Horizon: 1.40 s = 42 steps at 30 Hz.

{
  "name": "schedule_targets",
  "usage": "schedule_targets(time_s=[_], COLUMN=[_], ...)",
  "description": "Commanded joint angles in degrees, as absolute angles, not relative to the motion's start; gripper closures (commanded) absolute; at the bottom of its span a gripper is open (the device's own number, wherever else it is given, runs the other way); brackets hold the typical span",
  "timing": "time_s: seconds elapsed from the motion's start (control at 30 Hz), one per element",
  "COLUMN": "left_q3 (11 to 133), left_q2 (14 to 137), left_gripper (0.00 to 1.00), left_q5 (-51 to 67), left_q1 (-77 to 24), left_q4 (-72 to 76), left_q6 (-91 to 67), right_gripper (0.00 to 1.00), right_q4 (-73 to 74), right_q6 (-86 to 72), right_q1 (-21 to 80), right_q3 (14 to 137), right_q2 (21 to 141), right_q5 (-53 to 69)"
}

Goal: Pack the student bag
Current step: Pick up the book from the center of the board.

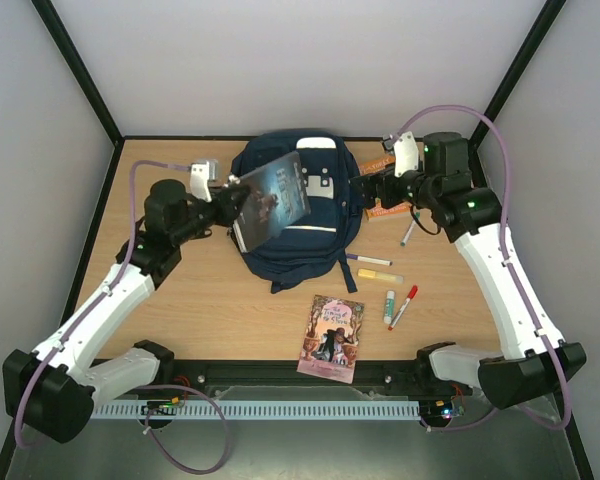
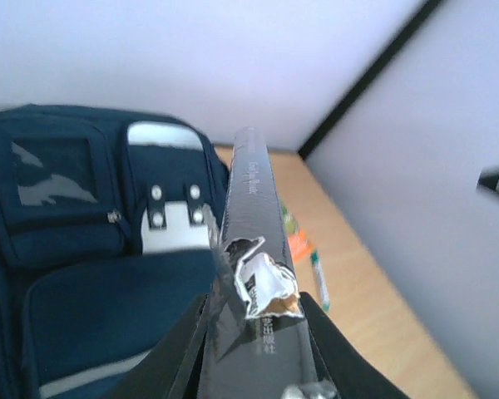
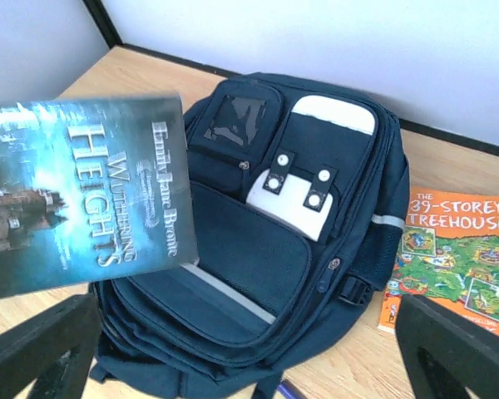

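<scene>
The student bag [image 1: 325, 240] lies flat at the far middle of the table [image 1: 210, 300], front pockets up, and you can see its main zip closed along the near side in your right wrist view. Your left gripper [image 1: 234, 203] is clamped on the lower edge of a dark paperback [image 1: 273, 200] (the cover reads "Wuthering Heights"), holding it tilted in the air above the left half of the bag. Your right gripper [image 1: 368, 190] sits just beside the bag's right side, its fingers [image 3: 457, 345] spread wide with nothing between them. An orange book [image 3: 457, 249] lies flat against the bag's right edge. Nearer you, a pink book [image 1: 331, 337], a red marker [image 1: 404, 305] and a yellow highlighter [image 1: 380, 275] rest on the wood.
</scene>
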<state>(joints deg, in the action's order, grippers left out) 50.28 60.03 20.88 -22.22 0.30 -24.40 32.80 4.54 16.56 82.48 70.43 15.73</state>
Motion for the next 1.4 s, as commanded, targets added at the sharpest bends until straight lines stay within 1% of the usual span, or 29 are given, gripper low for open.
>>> schedule_targets(time_s=[0.0,0.13,0.2,0.23,0.33,0.43,0.6,0.77,0.97,1.2,1.37], left_q3=[47.61,39.22,35.85,35.07,32.81,31.77,31.0,32.31,33.56,34.74,35.03], left_q2=[58.25,57.75,58.29,58.23,56.86,56.23,58.53,61.53,65.69,68.89,68.25], left_gripper=[0.98,0.97,0.97,0.97,0.97,0.97,0.97,0.97,0.97,0.97,0.97], left_q5=[8.81,3.33,2.88,1.96,-3.76,-7.4,-10.11,-12.3,-12.82,-13.97,-15.72], left_q1=[-22.07,-22.26,-22.49,-22.99,-25.59,-27.92,-30.41,-32.35,-34.59,-37.33,-38.29], left_q4=[28.95,44.96,51.93,53.1,54.44,55.99,61.96,64.72,68.17,70.49,70.04], left_q6=[-46.64,-63.01,-67.99,-69.27,-70.97,-72.08,-75.5,-77.84,-81.1,-82.51,-80.27], right_gripper=[0.01,0.0,0.0,0.0,0.0,0.0,0.0,0.0,0.04,0.06,0.08], right_q4=[23.73,17.21,15.8,15.62,15.68,13.17,10.92,7.19,1.97,0.72,5.66], right_q6=[-7.76,-14.64,-18.03,-19.11,-20.83,-25.64,-33.31,-41.35,-43.85,-45.47,-45.23], right_q1=[16.57,16.52,16.56,16.59,16.59,16.59,16.57,16.75,17.62,19.25,19.25], right_q3=[77.79,74.43,74.02,74.3,75.52,75.08,77.59,79.27,79.16,79.19,77.62], right_q2=[68.9,67.92,68.65,69.61,71.92,74.25,79.81,82.97,83.81,84.1,82.4], right_q5=[15.69,21.28,22.86,23.19,25.16,29.83,36.28,41.16,46.07,46.0,40.6])
